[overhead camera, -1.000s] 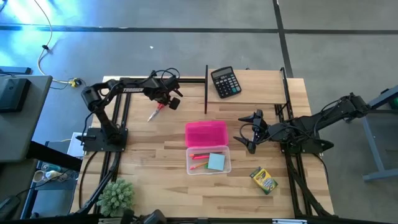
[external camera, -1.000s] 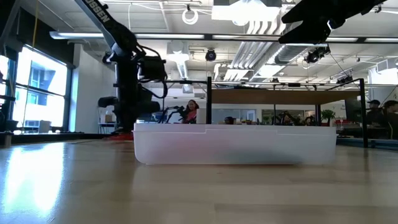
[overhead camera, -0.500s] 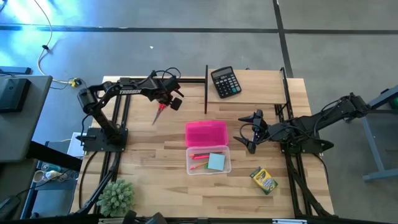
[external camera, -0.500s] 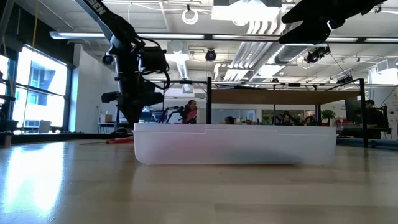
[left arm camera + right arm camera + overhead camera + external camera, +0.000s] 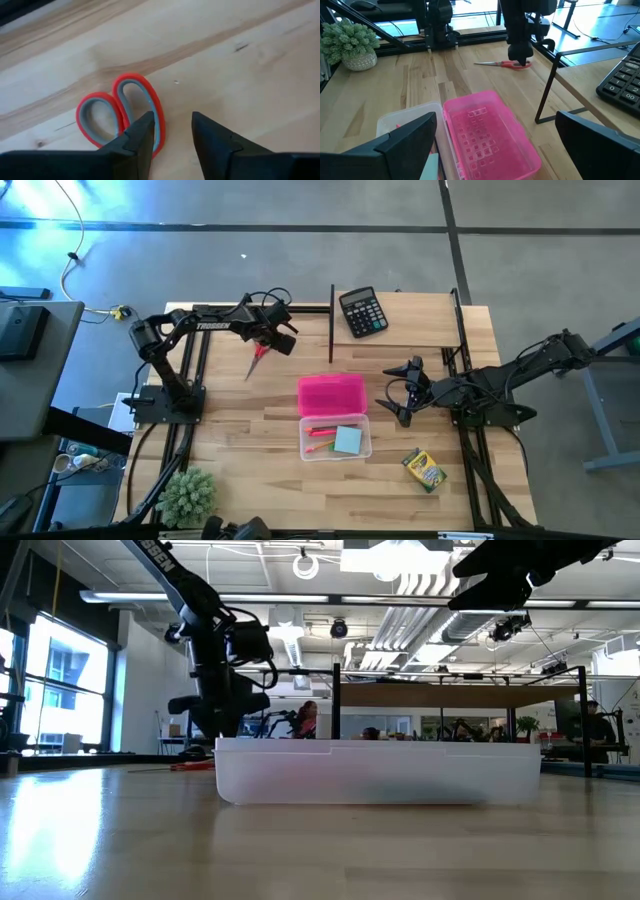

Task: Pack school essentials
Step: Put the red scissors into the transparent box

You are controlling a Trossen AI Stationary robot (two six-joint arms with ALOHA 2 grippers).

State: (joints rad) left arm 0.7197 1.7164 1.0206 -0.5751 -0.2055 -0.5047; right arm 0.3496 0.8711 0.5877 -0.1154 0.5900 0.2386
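The clear box (image 5: 335, 436) at the table's 6 o'clock already holds some stationery, but the scissors (image 5: 258, 358) lie at 10 o'clock under the spread left gripper (image 5: 172, 131) – the crayon box (image 5: 424, 470) waits at 5 o'clock – and the spread right gripper (image 5: 400, 394) idles.

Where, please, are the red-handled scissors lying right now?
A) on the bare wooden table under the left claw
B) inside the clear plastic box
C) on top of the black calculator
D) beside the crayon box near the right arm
A: the red-handled scissors lie flat on the wooden table, with the open left claw poised just over their handles, well clear of the clear plastic box.
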